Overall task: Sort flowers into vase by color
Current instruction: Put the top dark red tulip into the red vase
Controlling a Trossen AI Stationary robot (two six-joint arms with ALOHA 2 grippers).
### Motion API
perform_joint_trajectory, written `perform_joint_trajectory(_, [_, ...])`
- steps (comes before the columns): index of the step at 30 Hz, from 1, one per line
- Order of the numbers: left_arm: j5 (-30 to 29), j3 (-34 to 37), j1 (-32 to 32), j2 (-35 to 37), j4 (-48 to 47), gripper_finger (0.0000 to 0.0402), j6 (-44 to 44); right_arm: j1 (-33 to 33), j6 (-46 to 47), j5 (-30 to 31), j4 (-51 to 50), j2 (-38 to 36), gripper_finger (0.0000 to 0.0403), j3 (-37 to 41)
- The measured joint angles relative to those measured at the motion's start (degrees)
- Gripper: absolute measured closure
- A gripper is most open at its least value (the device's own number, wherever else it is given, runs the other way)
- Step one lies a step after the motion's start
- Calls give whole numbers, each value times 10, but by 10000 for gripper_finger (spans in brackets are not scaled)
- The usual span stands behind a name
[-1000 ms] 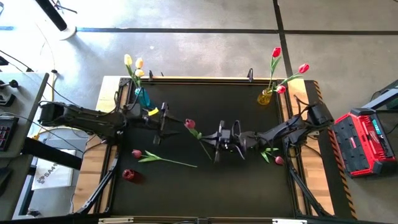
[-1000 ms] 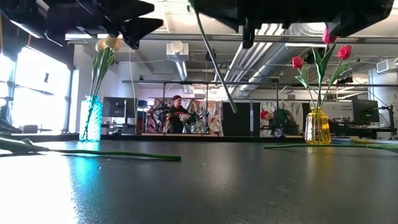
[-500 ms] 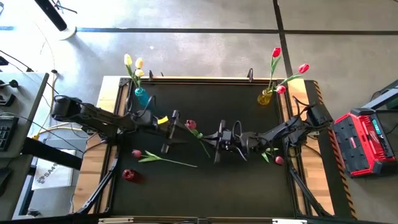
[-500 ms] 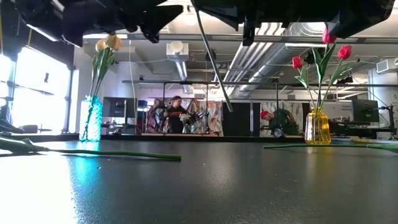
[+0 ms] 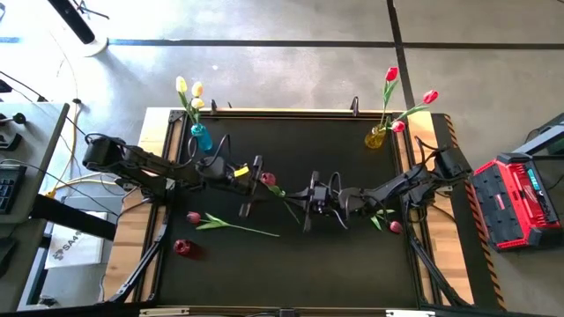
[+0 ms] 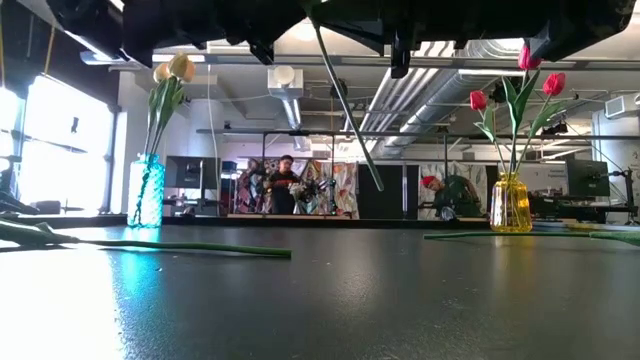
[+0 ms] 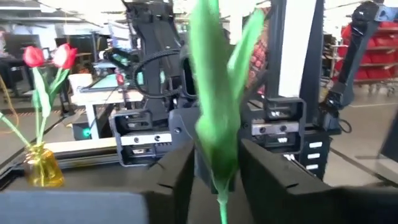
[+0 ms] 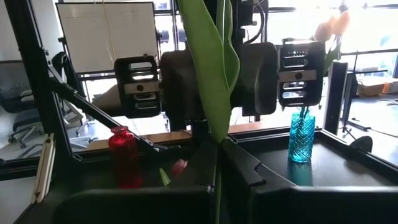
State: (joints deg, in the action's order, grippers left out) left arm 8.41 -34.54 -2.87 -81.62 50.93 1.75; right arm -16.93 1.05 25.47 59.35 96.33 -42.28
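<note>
A dark pink flower (image 5: 268,179) hangs in the air over the table's middle, between my two grippers. My right gripper (image 5: 304,201) is shut on its green stem (image 6: 345,100). My left gripper (image 5: 261,181) stands level at the flower's head end. Its open fingers (image 7: 180,171) flank the green leaf (image 7: 214,118). Another pink flower (image 5: 231,225) lies flat on the table near the left. A further one (image 5: 388,220) lies under the right arm. The blue vase (image 5: 202,137) holds cream-yellow flowers and the yellow vase (image 5: 376,137) holds red ones. My left gripper has a finger close on each side of the leaf; I cannot tell whether either touches it. My right gripper pinches the stem (image 8: 218,177) between its two fingers, which come level from the table's right and lie across it. The flower is lifted clear and tilted, its lower stem end (image 6: 378,183) hanging above the table.
A small red vase (image 5: 181,247) stands at the near left corner. Both filled vases stand at the far edge, blue left and yellow right. A red toolbox (image 5: 518,201) sits beyond the table's right side. People show in the room behind.
My left gripper has travelled toward the table's right edge, up to the head end of the flower that my right gripper holds. The flower and my right gripper have stayed in place.
</note>
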Motion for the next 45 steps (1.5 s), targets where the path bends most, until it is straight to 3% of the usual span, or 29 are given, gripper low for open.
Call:
perform_joint_trajectory(6, [3, 0, -1, 1, -4, 388, 3, 0, 1, 0, -1, 0, 403, 0])
perform_joint_trajectory(14, [7, 0, -2, 22, -51, 398, 0, 0, 12, 8, -3, 0, 403, 0])
perform_joint_trajectory(21, [-52, 0, -5, 174, -315, 401, 9, -8, 48, 141, -59, -4, 403, 0])
perform_joint_trajectory(27, [-107, -8, -31, 327, -516, 401, -37, 3, 142, 146, -153, -4, 403, 0])
perform_joint_trajectory(34, [-217, -190, -35, 423, -871, 401, -119, 5, 218, 145, -194, 7, 403, 0])
perform_joint_trajectory(37, [-218, -246, -54, 433, -943, 401, -151, 5, 239, 144, -194, 20, 403, 0])
perform_joint_trajectory(41, [-215, -258, -95, 435, -999, 401, -192, -1, 261, 146, -197, 46, 403, 0])
perform_joint_trajectory(45, [-161, -257, -154, 434, -992, 401, -233, -5, 287, 145, -198, 75, 403, 0])
